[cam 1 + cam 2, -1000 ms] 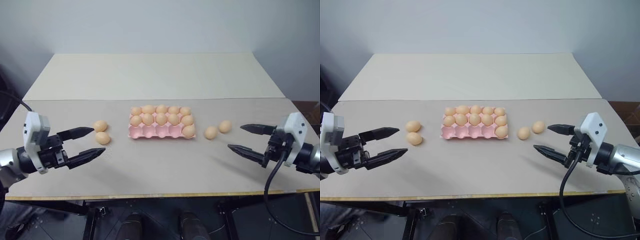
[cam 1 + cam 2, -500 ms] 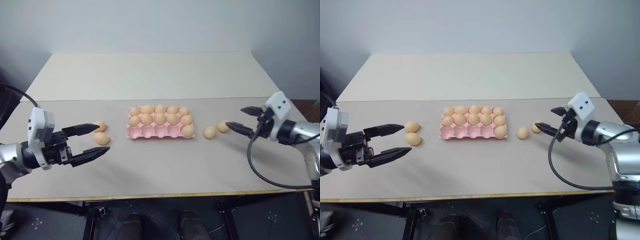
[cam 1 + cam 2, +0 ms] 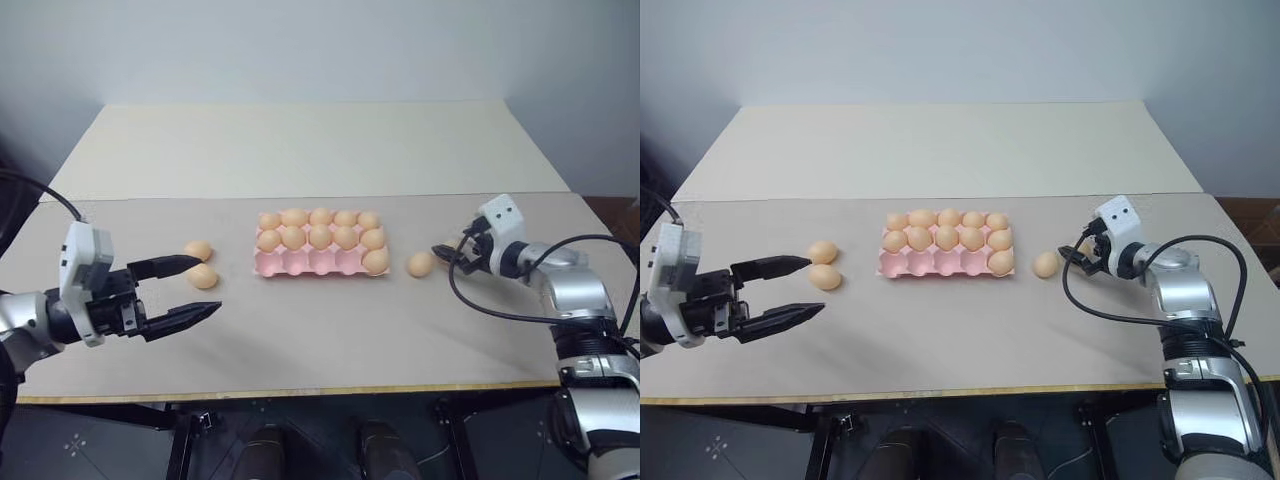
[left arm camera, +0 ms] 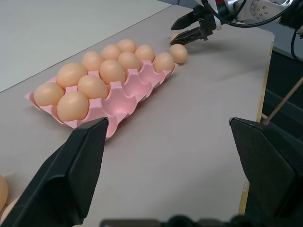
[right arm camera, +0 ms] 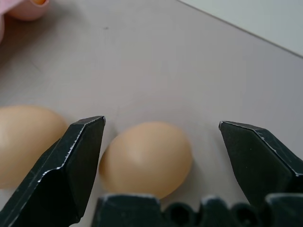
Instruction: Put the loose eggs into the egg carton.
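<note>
The right gripper [image 5: 158, 163] stands wide open with one loose egg [image 5: 147, 158] lying between its two fingers, not yet touched by either; a second egg [image 5: 26, 142] rests just beside it, on the side toward the egg carton [image 3: 300, 264]. From the head views that pair lies on the table [image 3: 320, 330] to the right of the carton, while the other two loose eggs [image 3: 200, 264] sit close together to the carton's left, near the tip of the left gripper [image 3: 190, 290], which hangs open and holds nothing. The carton's far and middle rows are full and one egg fills the front row's right-hand cup, so four front cups look free, matching the four eggs still out. The step in hand appears to be the grasp on the framed egg, and doing it well likely means keeping the egg centred between the fingers so both pads meet its sides together, rather than one pad nudging it into its neighbour. A gentle, slow close seems wise, since a smooth oval shell may squirt out or crack under a hard pinch. Lifting straight up before swinging toward the carton should spare the neighbouring egg, and the nearest empty front cup looks like the easiest target for setting it down
</note>
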Tool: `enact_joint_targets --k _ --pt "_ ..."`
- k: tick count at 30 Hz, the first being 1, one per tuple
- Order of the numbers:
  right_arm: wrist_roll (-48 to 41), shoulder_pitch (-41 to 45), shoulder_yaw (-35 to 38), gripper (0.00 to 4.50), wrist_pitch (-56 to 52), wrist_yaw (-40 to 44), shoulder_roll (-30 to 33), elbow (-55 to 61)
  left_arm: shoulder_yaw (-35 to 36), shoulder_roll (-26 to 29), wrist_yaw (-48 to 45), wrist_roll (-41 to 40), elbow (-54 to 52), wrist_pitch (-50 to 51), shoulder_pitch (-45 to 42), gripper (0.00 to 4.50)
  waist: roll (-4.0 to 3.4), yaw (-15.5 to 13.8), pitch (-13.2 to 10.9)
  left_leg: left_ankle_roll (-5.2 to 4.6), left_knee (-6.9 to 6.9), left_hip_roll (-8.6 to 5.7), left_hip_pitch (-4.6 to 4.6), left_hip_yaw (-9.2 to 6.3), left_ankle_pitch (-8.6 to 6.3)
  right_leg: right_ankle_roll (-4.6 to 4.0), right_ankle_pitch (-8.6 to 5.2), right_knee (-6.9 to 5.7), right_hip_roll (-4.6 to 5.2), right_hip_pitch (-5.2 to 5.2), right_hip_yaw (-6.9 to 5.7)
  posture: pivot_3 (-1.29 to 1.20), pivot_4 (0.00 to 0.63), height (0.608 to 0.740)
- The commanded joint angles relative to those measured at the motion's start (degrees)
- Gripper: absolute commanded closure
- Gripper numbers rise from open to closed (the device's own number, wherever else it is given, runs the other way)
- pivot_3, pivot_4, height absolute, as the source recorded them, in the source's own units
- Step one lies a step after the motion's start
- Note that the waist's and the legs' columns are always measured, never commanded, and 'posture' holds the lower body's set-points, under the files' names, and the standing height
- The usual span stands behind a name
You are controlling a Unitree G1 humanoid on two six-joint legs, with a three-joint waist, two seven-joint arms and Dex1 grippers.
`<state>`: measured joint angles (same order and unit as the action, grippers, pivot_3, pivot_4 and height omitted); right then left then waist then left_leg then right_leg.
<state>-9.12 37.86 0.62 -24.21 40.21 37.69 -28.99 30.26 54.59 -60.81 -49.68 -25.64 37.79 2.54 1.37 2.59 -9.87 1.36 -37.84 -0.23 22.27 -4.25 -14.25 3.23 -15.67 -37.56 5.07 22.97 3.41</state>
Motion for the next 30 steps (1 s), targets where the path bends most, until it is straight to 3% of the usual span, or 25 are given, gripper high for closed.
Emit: enact_joint_targets --k 1,3,7,8,15,18,21,26,30 --pt "1.16 1.69 0.51 0.18 0.86 -1.16 -0.51 -1.46 1.16 1.16 0.04 -0.79 -1.32 0.22 -0.74 0.01 0.0 0.06 0.0 0.0 0.0 0.0 0.0 0.05 0.0 0.0 0.0 -0.05 -0.01 0.05 0.06 0.0 0.15 0.74" --pt "0.82 1.98 0.97 0.59 0.85 -0.72 -1.07 -1.97 1.05 1.51 0.06 -0.83 -0.99 0.35 -1.25 0.0 0.0 0.16 0.0 0.0 0.0 0.02 0.02 0.1 0.0 0.0 0.0 -0.07 -0.04 0.12 0.12 0.0 0.15 0.74" --pt "1.16 2.41 2.76 1.96 1.76 -3.71 -1.36 0.42 1.14 2.27 -0.28 -0.5 -0.42 0.24 -1.88 0.0 -0.01 0.15 0.0 0.0 0.0 0.04 0.02 0.16 0.0 0.0 0.0 -0.09 -0.06 0.17 0.2 0.0 0.15 0.74" --pt "1.37 2.39 2.88 2.13 1.83 -4.4 -1.26 1.39 1.14 2.39 -0.26 -0.56 -0.34 0.25 -2.02 0.0 -0.01 0.14 0.0 0.0 0.0 0.04 0.03 0.16 0.0 0.0 0.0 -0.09 -0.06 0.18 0.2 0.0 0.15 0.74" --pt "-3.94 1.84 1.47 2.13 -13.0 -4.57 -3.72 28.13 0.51 2.62 -0.25 -0.53 0.47 0.13 -3.22 0.0 -0.05 0.38 -0.03 0.0 0.01 0.13 0.06 0.19 0.0 0.0 0.0 -0.15 -0.15 0.28 0.27 0.0 0.15 0.74" --pt "-5.17 0.26 -3.57 2.13 -19.01 -6.9 -9.76 37.51 -0.35 2.39 -0.36 -0.33 1.04 -0.05 -3.8 0.0 -0.05 0.5 -0.02 -0.01 0.01 0.15 0.02 0.18 0.0 0.0 0.0 -0.15 -0.18 0.25 0.29 0.0 0.15 0.74" --pt "-3.61 -1.74 -7.73 2.13 -20.85 -9.67 -14.95 40.68 -0.76 2.23 -0.29 -0.18 1.14 -0.19 -3.96 0.0 -0.05 0.52 -0.02 0.0 0.0 0.14 0.05 0.15 0.0 0.0 0.0 -0.17 -0.19 0.29 0.29 0.0 0.15 0.74" --pt "-0.69 -2.37 -11.37 2.13 -19.63 -12.14 -17.76 39.04 -0.14 2.52 -0.5 -0.31 1.14 -0.02 -3.55 0.0 -0.05 -0.2 -0.03 0.02 0.0 0.01 0.09 0.16 0.01 0.0 0.0 -0.14 -0.04 0.31 0.27 0.0 0.15 0.74" --pt "0.22 -1.29 -11.1 0.93 -19.64 -13.19 -18.32 38.19 -0.09 2.59 -0.34 -0.28 0.94 0.09 -3.54 0.0 -0.05 0.0 -0.03 0.01 0.0 0.05 0.04 0.16 0.01 0.0 0.0 -0.17 -0.1 0.31 0.27 0.0 0.15 0.74"
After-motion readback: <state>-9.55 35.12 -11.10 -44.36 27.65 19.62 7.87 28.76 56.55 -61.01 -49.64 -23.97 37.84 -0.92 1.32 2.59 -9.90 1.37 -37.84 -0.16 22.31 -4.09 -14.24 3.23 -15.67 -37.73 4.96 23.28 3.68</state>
